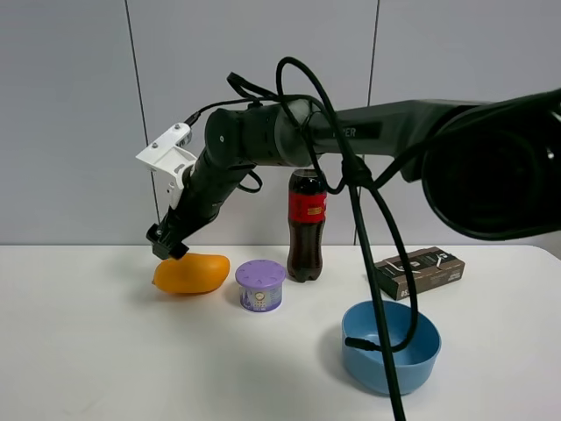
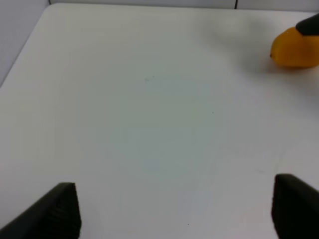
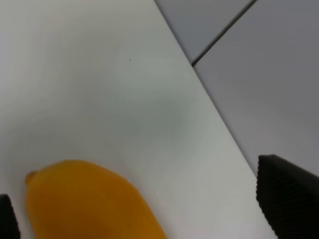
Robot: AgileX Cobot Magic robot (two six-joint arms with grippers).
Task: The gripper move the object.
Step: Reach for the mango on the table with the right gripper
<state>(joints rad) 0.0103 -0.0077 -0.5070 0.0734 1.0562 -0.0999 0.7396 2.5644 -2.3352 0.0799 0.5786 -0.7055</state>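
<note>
Yellow-orange mango (image 1: 191, 273), centre-left on tabletop (image 1: 88, 351): smooth, probably slippery. My right gripper (image 1: 167, 245) hangs spread wide over it; I'd clamp the broad middle.

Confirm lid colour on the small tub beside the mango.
The lid is purple, on a paler lilac tub; shows best in the exterior high view.

My right gripper (image 1: 166, 247) is black, and its wrist block (image 1: 168, 153) is white. The mango (image 1: 190, 274) under it is plain yellow-orange. Past it from my hand, the tub (image 1: 259, 285) has a purple lid. Farther off are a dark bottle (image 1: 307, 226) with a red label, a plain blue bowl (image 1: 390, 346), and a dark box (image 1: 420, 271) with pale print. The table (image 1: 88, 351) is white.
</note>
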